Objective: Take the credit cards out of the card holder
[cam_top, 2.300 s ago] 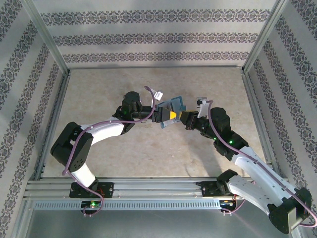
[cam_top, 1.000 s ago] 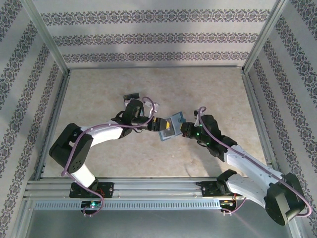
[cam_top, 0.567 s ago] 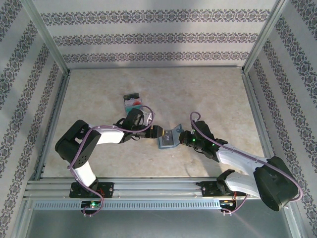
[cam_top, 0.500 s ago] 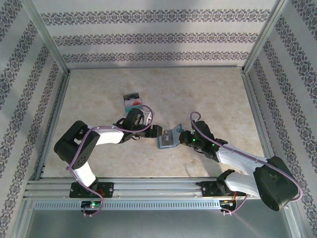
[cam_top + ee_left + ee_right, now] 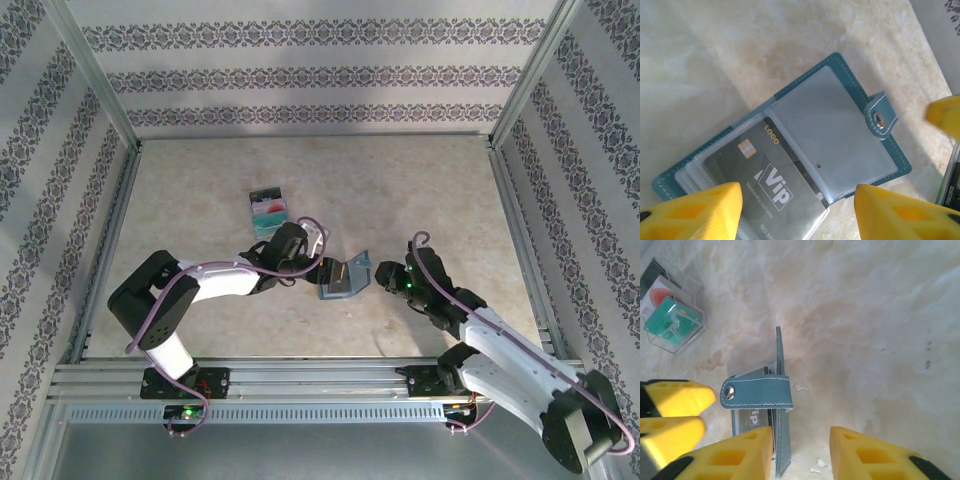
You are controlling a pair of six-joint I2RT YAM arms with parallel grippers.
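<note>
- Teal card holder (image 5: 345, 277) lies open on the table (image 5: 430, 190), its clasp panel standing on edge.
- Grey card (image 5: 770, 180) (printed "Vip") sits in the holder's flat pocket.
- Left gripper (image 5: 797, 192) straddles the holder's card end, fingers spread, empty.
- Right gripper (image 5: 801, 437) flanks the upright panel, jaws parted, empty.
- Red and teal cards (image 5: 670, 317) lie in a clear case (image 5: 687, 285), apart from the holder.

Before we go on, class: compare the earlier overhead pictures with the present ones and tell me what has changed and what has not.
The holder came down from mid-air onto the table. The right jaws opened, let go of it and eased back a little. The left jaws followed it down and stand open over it. Unchanged: the box of cards lies where it lay.
</note>
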